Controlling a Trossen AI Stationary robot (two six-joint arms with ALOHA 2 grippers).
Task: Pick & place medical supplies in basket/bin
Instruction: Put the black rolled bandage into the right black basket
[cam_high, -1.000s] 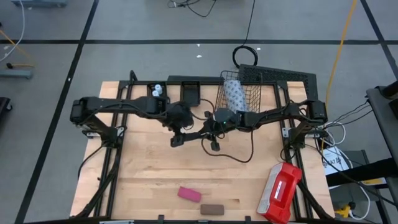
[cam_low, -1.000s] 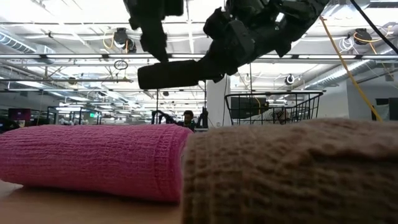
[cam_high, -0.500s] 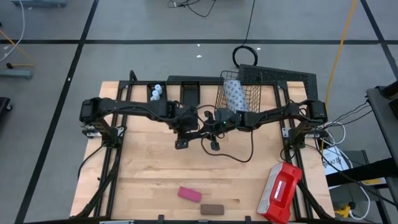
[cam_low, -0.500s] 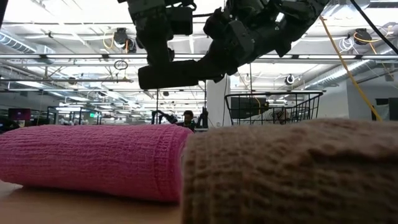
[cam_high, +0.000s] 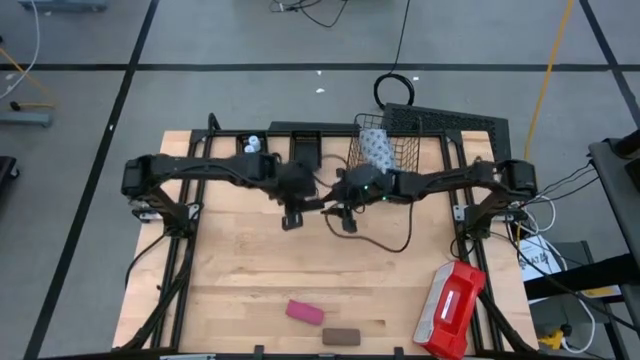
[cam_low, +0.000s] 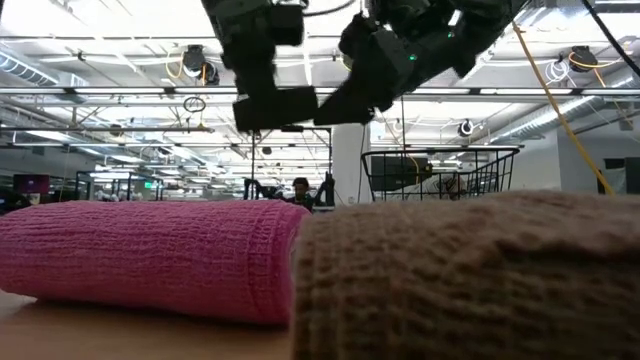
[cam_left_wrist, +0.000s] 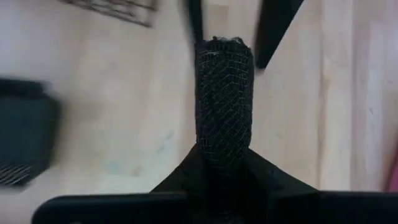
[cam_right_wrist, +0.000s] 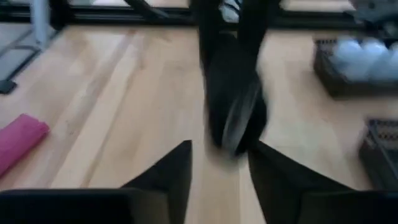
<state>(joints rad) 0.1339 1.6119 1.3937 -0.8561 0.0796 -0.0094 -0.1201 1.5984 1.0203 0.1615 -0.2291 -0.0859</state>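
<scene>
While the left gripper (cam_high: 292, 218) was clamped on the black roll (cam_left_wrist: 224, 102) and the right gripper (cam_high: 343, 216) stood with fingers apart just beside it, both had moved slightly toward twelve o'clock, and the wire basket (cam_high: 398, 152) at one o'clock held the dotted pack (cam_high: 375, 150).

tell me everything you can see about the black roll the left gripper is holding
The black roll is a short cylinder wrapped in a mesh-like woven bandage material, dark all over. It is clamped between the left gripper's two fingers, its free end pointing away from the wrist, its lower end hidden between them. It hangs in the air above the wooden table, near the middle, touching nothing but the fingers. In the low view it shows as a dark horizontal bar well above the tabletop.
</scene>
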